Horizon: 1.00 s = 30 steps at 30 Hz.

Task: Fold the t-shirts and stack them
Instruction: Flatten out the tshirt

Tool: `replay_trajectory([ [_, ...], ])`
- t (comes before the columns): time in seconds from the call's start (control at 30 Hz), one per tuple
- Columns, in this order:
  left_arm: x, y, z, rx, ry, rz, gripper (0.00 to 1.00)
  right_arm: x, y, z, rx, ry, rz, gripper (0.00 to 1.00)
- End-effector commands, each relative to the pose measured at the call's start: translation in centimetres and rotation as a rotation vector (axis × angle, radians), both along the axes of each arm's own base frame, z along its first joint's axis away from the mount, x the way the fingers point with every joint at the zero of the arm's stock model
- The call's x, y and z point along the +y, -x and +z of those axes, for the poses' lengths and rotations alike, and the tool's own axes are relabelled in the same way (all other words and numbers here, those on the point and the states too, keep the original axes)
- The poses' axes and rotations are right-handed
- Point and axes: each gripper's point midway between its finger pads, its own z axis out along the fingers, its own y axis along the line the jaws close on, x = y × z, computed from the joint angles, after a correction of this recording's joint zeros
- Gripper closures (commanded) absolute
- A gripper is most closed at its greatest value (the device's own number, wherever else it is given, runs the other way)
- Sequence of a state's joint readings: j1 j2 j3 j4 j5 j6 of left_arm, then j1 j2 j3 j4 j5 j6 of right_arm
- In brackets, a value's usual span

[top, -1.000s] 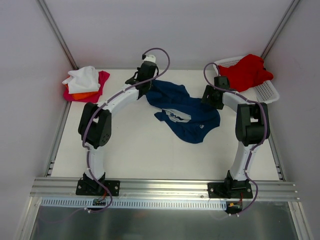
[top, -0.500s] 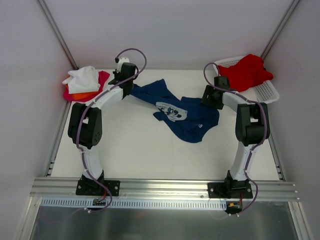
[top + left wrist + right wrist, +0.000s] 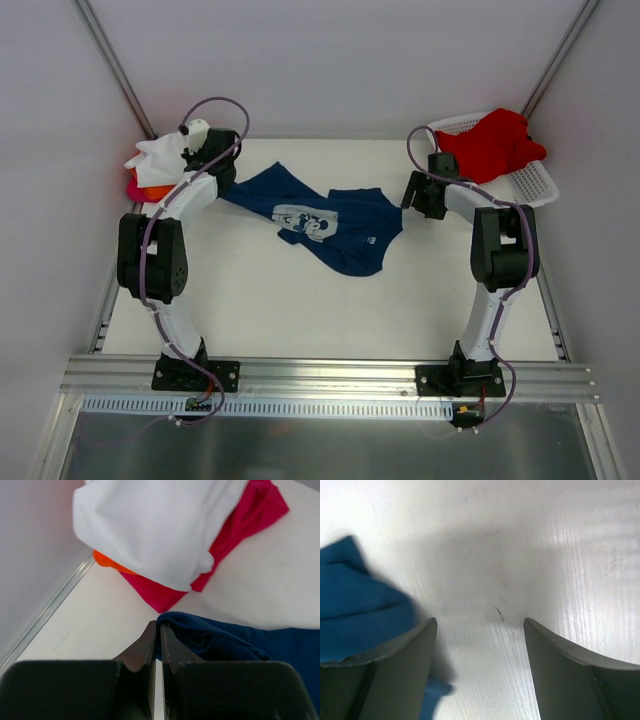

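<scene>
Stack: 3 shirts lie piled at the far-left corner of the table (image 3: 300,310), with the white t-shirt (image 3: 150,525) on top, the orange t-shirt (image 3: 107,562) peeking out beneath it and the magenta t-shirt (image 3: 250,515) at the bottom (you can likely count these as done, though the white one looks loosely folded).
Navy t-shirt: the navy t-shirt (image 3: 320,225) lies mid-table, print up, spread out but rumpled and not yet folded. Its left edge reaches close to the stack.
Left gripper: the left gripper (image 3: 159,627) has its fingers pressed together, pinching the navy shirt's edge just beside the magenta cloth.
Right gripper: the right gripper (image 3: 480,625) has its fingers spread wide, low over bare table near the shirt's right side. It holds nothing, and some navy cloth shows beside one finger.
Red t-shirt: the red t-shirt (image 3: 490,140) is heaped in the basket (image 3: 535,185) at the far right, unfolded.
Progress: by this reckoning, you have 3 of 5 stacked.
Remaining: you need to flatten, fold and stack the navy one, then do the same with the red one.
</scene>
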<state>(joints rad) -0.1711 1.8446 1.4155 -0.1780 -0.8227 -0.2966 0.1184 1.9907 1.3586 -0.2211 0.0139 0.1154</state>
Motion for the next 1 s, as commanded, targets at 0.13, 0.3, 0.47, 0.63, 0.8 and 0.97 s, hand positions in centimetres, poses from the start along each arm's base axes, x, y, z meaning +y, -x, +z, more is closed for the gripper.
replay_trajectory([
  [0.13, 2.2, 1.2, 1.5, -0.039, 0.034, 0.069, 0.44, 0.7, -0.6, 1.1, -0.031, 0.001, 0.023, 0.25],
  [0.3, -0.1, 0.5, 0.5, -0.014, 0.078, -0.004, 0.01, 2.1, 0.2, 2.8, -0.051, 0.01, 0.077, 0.24],
  [0.47, -4.2, 0.3, 1.1, -0.011, 0.056, -0.089, 0.01, 6.4, 1.4, 5.9, -0.104, 0.004, 0.175, 0.24],
  [0.63, -8.2, 0.7, 1.6, -0.008, 0.024, -0.164, 0.01, 11.6, 3.7, 6.6, -0.109, 0.011, 0.287, 0.24],
  [0.8, -11.1, 0.8, 0.9, 0.006, 0.037, -0.225, 0.01, 15.8, 5.0, 6.4, -0.103, 0.001, 0.377, 0.24],
  [0.97, -11.9, 1.2, 0.2, 0.028, 0.029, -0.242, 0.01, 16.2, 5.2, 5.3, -0.087, 0.027, 0.368, 0.24],
])
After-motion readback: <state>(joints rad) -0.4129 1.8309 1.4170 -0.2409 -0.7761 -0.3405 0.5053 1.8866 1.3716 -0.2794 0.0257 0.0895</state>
